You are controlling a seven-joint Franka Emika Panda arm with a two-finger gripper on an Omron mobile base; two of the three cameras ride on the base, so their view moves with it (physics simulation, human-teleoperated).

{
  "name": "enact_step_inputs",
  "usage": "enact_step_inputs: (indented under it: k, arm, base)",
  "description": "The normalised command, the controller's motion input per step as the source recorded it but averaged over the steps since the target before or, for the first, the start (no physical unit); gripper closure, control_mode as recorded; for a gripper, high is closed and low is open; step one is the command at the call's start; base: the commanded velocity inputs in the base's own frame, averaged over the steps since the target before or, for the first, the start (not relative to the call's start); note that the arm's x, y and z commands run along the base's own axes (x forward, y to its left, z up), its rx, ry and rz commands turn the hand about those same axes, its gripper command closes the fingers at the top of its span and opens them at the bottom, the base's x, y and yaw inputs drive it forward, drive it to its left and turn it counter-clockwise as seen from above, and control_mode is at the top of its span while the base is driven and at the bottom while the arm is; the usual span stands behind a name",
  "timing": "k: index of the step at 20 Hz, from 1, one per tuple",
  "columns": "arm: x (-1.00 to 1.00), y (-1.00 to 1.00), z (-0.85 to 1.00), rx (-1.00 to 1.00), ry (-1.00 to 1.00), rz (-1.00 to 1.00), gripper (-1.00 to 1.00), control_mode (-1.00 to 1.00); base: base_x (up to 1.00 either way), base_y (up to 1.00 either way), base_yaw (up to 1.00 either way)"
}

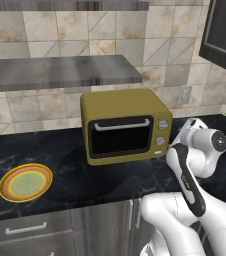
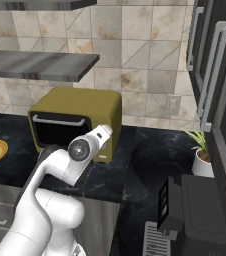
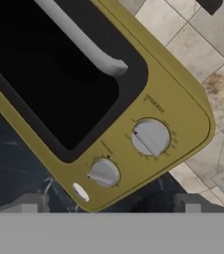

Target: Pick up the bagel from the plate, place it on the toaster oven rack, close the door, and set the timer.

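Note:
The olive-yellow toaster oven (image 1: pixel 125 107) stands on the black counter with its dark glass door (image 1: pixel 122 136) shut and the silver handle (image 3: pixel 84 42) across the top. The rack is hidden behind the door, and the bagel is hidden too. The yellow-rimmed plate (image 1: pixel 25 182) lies bare at the counter's left. My gripper (image 3: pixel 113 204) is open with nothing between its fingers. It hovers just in front of the oven's right panel, facing two grey knobs (image 3: pixel 151 137) (image 3: pixel 104 172). In the right base view the hand (image 2: pixel 102 135) sits close to the oven's front right corner.
A potted plant (image 2: pixel 202 155) stands on the counter to the right of the oven. A grey shelf (image 1: pixel 60 72) hangs above the oven. A black appliance (image 2: pixel 200 210) sits at the near right, with tall dark cabinets (image 2: pixel 215 65) beside it.

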Motion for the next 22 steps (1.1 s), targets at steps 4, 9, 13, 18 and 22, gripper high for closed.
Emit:
enact_step_inputs:
  k: [4,9,13,18,22]
  arm:
    - [0.04,0.00,-0.23,0.00,0.02,0.00,-1.00,-1.00]
    - [0.00,0.00,-0.17,0.00,0.01,-0.06,-1.00,-1.00]
    - [0.00,0.00,-0.14,0.00,0.00,-0.10,-1.00,-1.00]
    - [0.00,0.00,-0.10,0.00,0.00,-0.05,-1.00,-1.00]
    - [0.00,0.00,-0.09,0.00,0.00,0.00,-1.00,-1.00]
  base:
    - [0.00,0.00,0.00]
    - [0.00,0.00,0.00]
    - [0.00,0.00,0.00]
    - [0.00,0.00,0.00]
    - [0.00,0.00,0.00]
